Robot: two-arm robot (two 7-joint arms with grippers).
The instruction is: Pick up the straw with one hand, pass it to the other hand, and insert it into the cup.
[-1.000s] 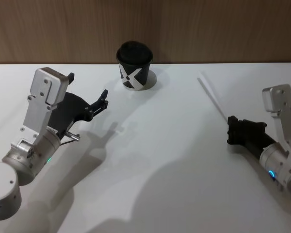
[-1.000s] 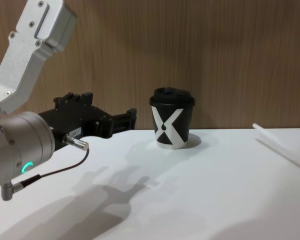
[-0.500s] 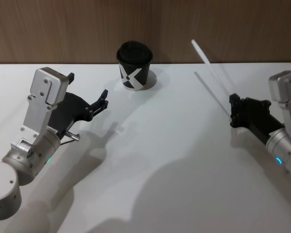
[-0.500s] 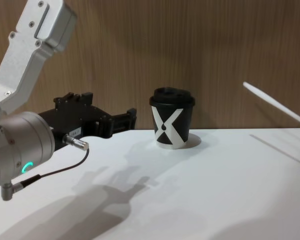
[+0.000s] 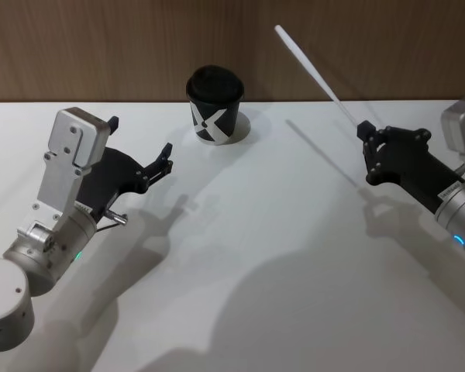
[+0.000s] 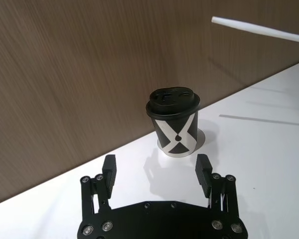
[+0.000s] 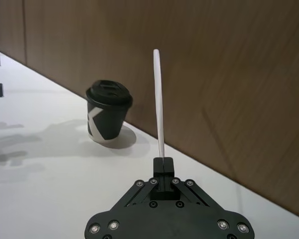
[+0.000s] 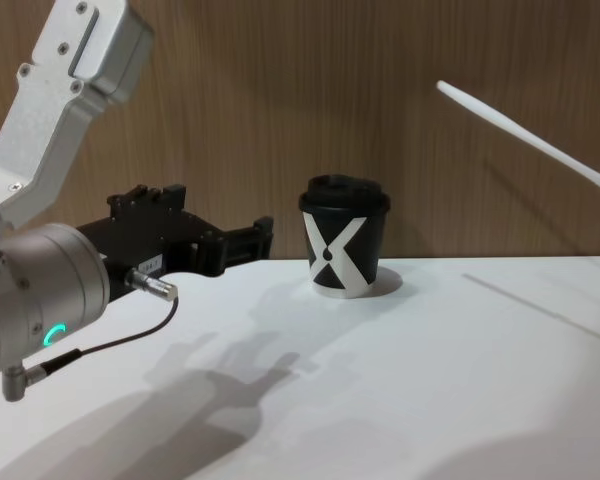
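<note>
Your right tool is clamped tight on one end of the straw, holding it slanted in the air over the right side of the worktop. Your left tool hovers spread wide and empty, near the upright cup.

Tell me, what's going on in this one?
The right pincer is shut on the straw, holding it clear of the table with its free end slanting up. The left pincer hovers open near the cup, which stands lidded by the back wall. No handover yet.
</note>
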